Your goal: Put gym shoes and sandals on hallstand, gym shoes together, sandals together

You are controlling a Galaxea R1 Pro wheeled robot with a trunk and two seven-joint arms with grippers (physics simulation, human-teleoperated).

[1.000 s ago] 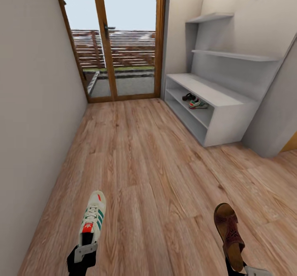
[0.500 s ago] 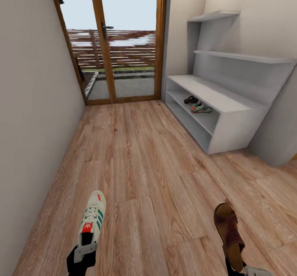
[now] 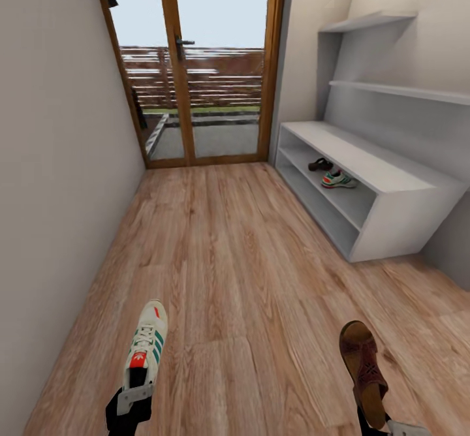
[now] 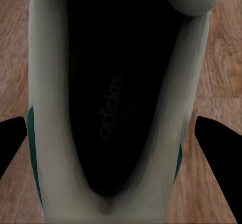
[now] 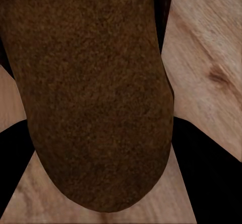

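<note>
Left gripper [image 3: 134, 393] at the head view's lower left, fingers pinching the heel of a gym shoe [image 3: 147, 344], toe pointing away from the robot, held above the corridor floor [image 3: 235, 260]. Shoe is white with green side stripes, orange-red patch on tongue and toe; small white logo on the tongue patch, too small to read. In the left wrist view the same shoe's dark insole [image 4: 118, 98] carries faint "adidas" lettering, with black fingers [image 4: 219, 148] on either side of the shoe

Right gripper [image 3: 382, 423] at the lower right, mostly cut by the frame edge, fingers closed on the heel end of a dark brown sandal [image 3: 363, 367], woven upper facing up, toe pointing away. Right wrist view: plain brown sole [image 5: 96, 93] over floor planks with a knot, no writing visible

Hallstand [image 3: 385, 188] stands against the right wall, pale grey, with two floating shelves above its top. On its upper open shelf slot lie a second sandal [image 3: 320, 164] and a second gym shoe [image 3: 339, 180], just beside each other, sandal nearer the glass door [image 3: 196, 64]. Door has a wood frame, a dark handle and a slatted fence outside
</note>
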